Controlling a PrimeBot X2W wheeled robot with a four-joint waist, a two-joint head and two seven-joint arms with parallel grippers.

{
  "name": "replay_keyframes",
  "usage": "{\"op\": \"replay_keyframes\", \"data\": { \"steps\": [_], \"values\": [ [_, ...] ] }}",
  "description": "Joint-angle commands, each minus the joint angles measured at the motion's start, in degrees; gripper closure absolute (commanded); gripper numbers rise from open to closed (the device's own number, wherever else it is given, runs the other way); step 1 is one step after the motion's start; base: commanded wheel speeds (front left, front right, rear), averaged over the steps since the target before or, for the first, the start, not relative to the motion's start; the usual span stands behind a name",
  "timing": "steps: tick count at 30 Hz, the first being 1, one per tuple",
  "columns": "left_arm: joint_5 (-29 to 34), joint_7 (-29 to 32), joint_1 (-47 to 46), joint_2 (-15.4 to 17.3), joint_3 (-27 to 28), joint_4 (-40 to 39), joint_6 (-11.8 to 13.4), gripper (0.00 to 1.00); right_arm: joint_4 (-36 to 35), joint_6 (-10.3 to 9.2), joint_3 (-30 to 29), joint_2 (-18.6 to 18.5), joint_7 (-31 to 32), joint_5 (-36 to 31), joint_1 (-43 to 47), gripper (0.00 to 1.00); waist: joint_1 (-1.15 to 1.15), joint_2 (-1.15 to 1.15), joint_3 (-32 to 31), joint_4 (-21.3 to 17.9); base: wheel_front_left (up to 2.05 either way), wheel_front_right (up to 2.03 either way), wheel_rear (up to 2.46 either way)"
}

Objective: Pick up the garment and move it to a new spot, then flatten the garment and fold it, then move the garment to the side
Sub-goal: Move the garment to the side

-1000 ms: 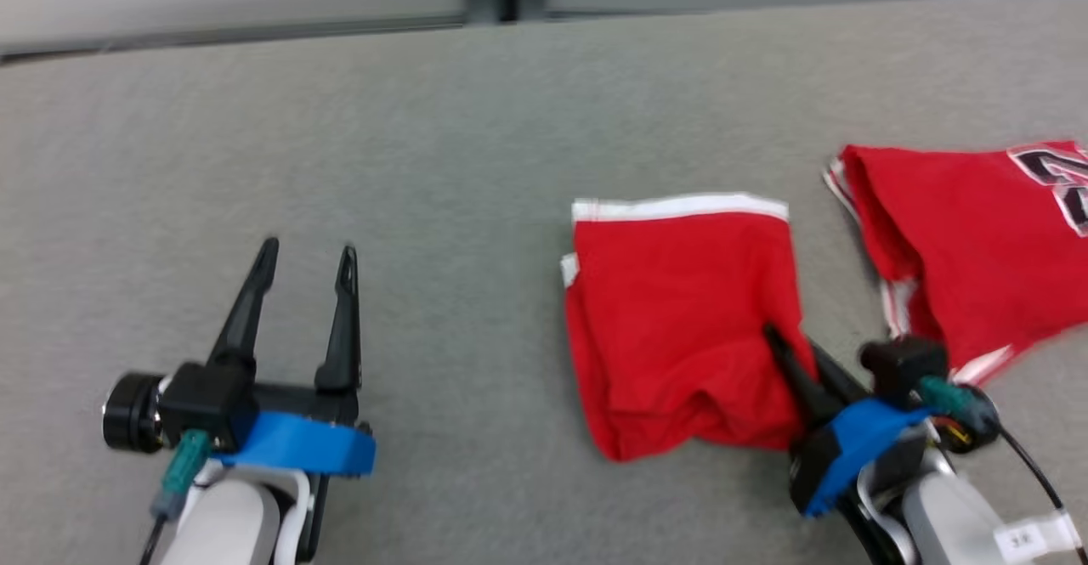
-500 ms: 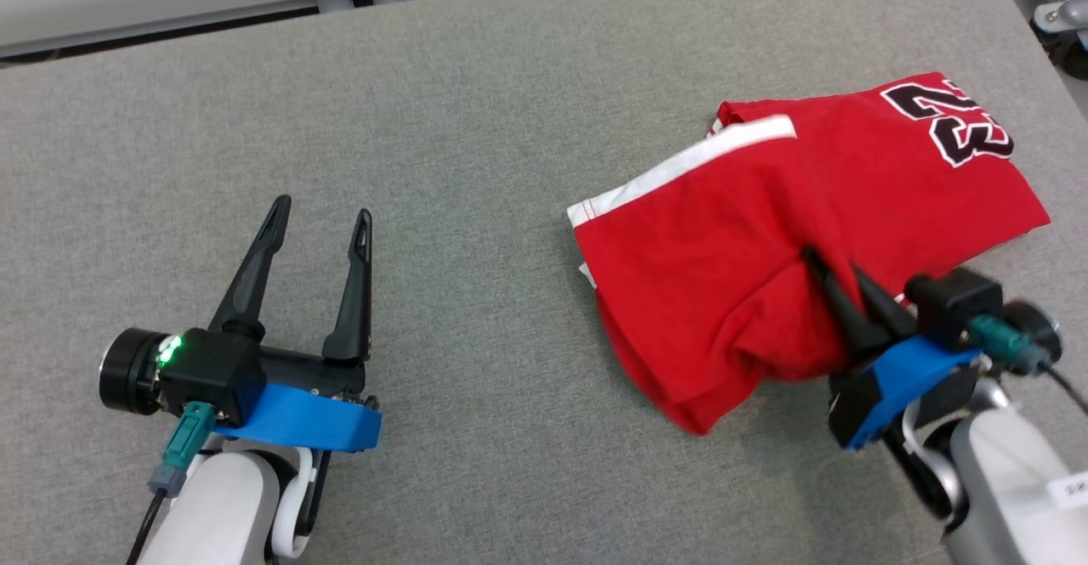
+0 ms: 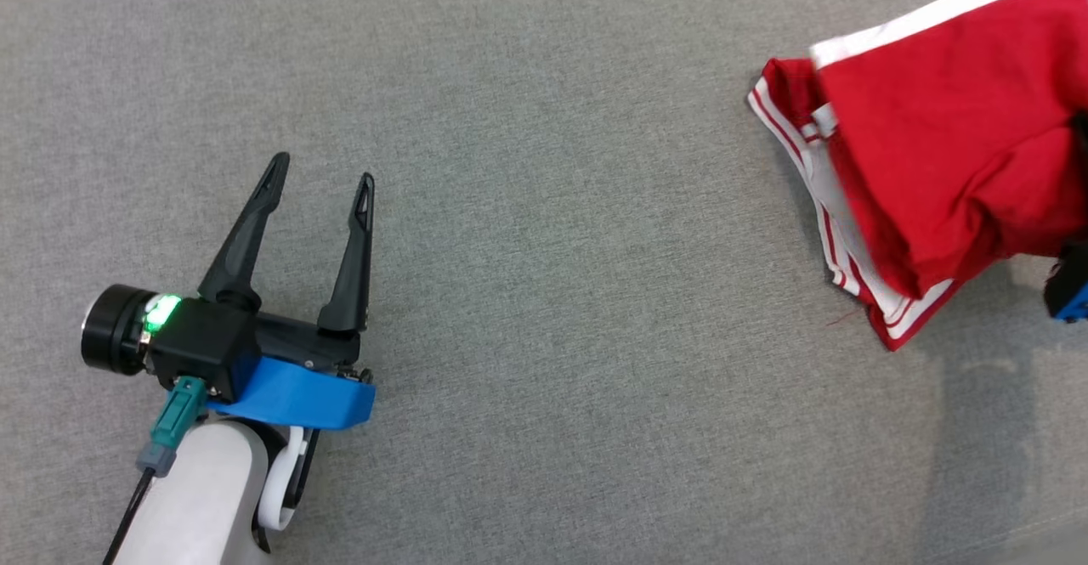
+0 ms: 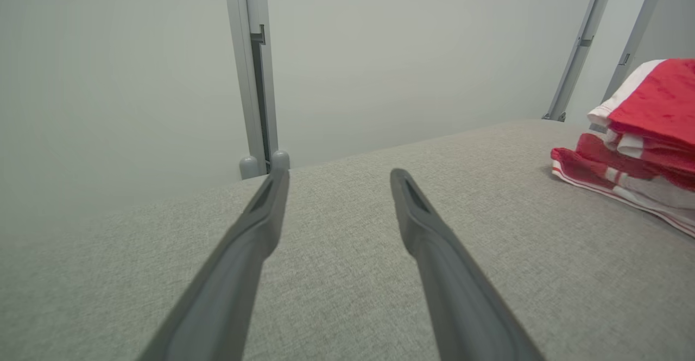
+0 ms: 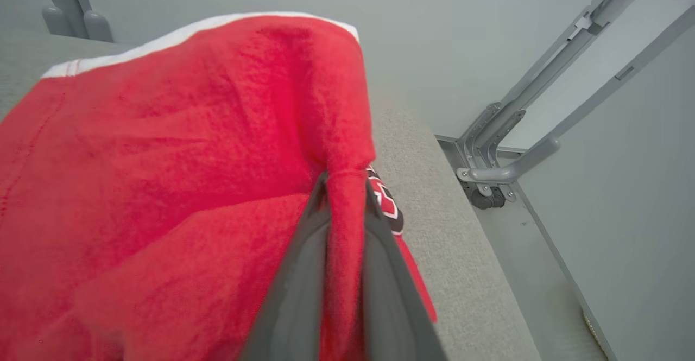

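The garment (image 3: 952, 132), red with a white band, hangs bunched at the head view's upper right. My right gripper (image 5: 345, 183) is shut on a raised fold of the garment (image 5: 179, 149). Only its blue mount (image 3: 1069, 291) shows at the head view's right edge. Under the garment lies a second red piece with white stripes (image 3: 837, 234), its number print (image 5: 386, 201) just past my fingers. My left gripper (image 3: 321, 171) is held open and empty above the grey table at lower left, far from the cloth. In the left wrist view, both red pieces (image 4: 651, 106) sit to the right of its spread fingers (image 4: 337, 175).
The grey fabric tabletop (image 3: 544, 208) stretches between the two arms. Its right edge (image 5: 461, 225) drops to the floor beside a grey metal frame on castors (image 5: 499, 160). A pale wall with a grey post (image 4: 255, 78) stands behind the table.
The head camera has swung down and left. My right gripper has carried the garment to the right, from beside the striped red piece to over it. The left gripper stays open but has shifted a little.
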Motion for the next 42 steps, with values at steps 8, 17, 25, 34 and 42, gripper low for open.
{"op": "replay_keyframes", "data": {
  "steps": [8, 17, 25, 34, 42],
  "values": [
    [0.47, 0.01, -2.4, 0.43, -0.56, -0.01, -0.06, 0.0, 4.91, -0.02, -6.96, 1.93, -0.3, -3.01, -3.33, 1.0, -0.01, -0.01, 1.81, 0.71, 0.0, 0.0, 0.0],
    [0.03, -0.31, -2.88, 0.53, -1.06, 0.38, -0.35, 0.0, 7.09, -0.01, -9.91, 3.88, -1.99, -7.18, -4.33, 0.0, -0.01, -0.01, 2.15, 0.75, 0.0, 0.0, 0.0],
    [-0.76, -1.19, -1.25, 0.08, -0.8, 2.05, 0.38, 0.0, 2.47, -0.01, -10.93, 9.27, -9.03, -10.92, 0.4, 0.0, -0.01, -0.01, -0.67, 1.2, 0.0, 0.0, 0.0],
    [-2.63, -1.74, 2.52, -0.46, 0.25, 4.21, 1.74, 0.0, -8.85, -0.01, -5.87, 17.01, -11.54, -10.76, 9.83, 0.0, -0.01, -0.01, -6.97, 2.97, 0.0, 0.0, 0.0],
    [-4.83, -2.3, 6.32, -1.58, 1.74, 6.43, 3.37, 0.0, -15.92, -0.01, -0.49, 19.97, -9.22, -8.88, 18.48, 0.0, -0.01, -0.01, -13.55, 7.7, 0.0, 0.0, 0.0]
  ]
}}
